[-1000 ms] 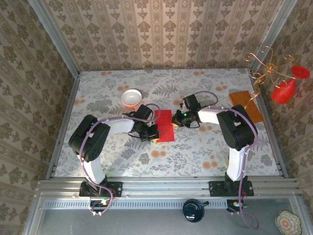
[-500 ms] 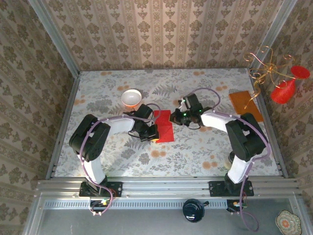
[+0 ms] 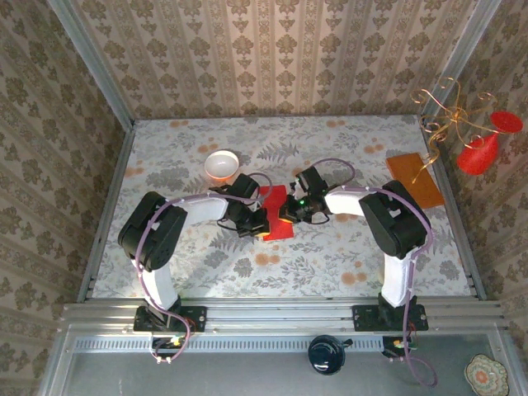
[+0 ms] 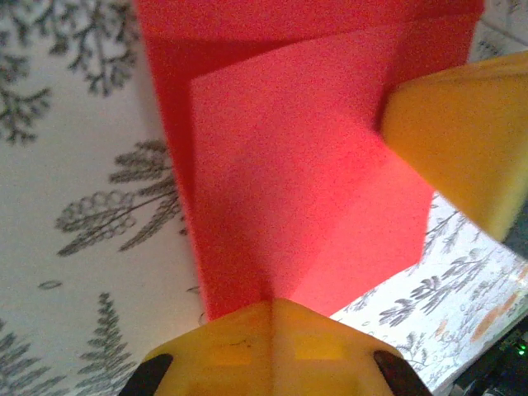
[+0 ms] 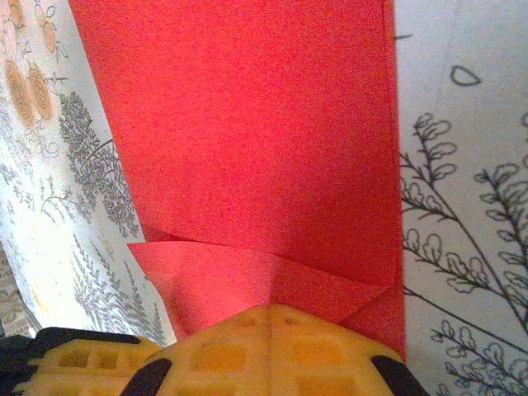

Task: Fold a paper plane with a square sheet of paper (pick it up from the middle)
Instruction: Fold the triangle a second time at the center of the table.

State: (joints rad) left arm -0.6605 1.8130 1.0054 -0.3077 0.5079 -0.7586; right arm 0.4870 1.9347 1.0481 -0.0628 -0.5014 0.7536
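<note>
The sheet (image 3: pixel 275 198) is lying mid-table between the arms, partly folded. The left gripper (image 4: pixel 272 307) is bearing on its near-left part and the right gripper (image 5: pixel 272 312) on its right side. Both sets of jaws are nearly closed, tips down on the paper. Whether a layer is being nipped between them, I cannot tell.

The step in hand is probably setting a fold. It is best done with one gripper anchoring while the other is pressing along the fold line. Edges should be matched before the crease is sharpened. Pressure should be going straight down, since thin paper is likely to skate on the table (image 3: pixel 346 247).

The paper is matte, bright red and faintly grainy, with crisp straight edges. The left wrist view is showing overlapped layers and a diagonal crease running towards the tips. In the right wrist view, one folded flap is running under the fingers. The fingers are blocky yellow plastic with a lattice of recesses. The tabletop is looking smooth and pale, printed with ferns and flowers. A round white bowl (image 3: pixel 221 165) is sitting near, to the far left. A flat orange-brown board (image 3: pixel 415 177) is lying well apart on the right.
</note>
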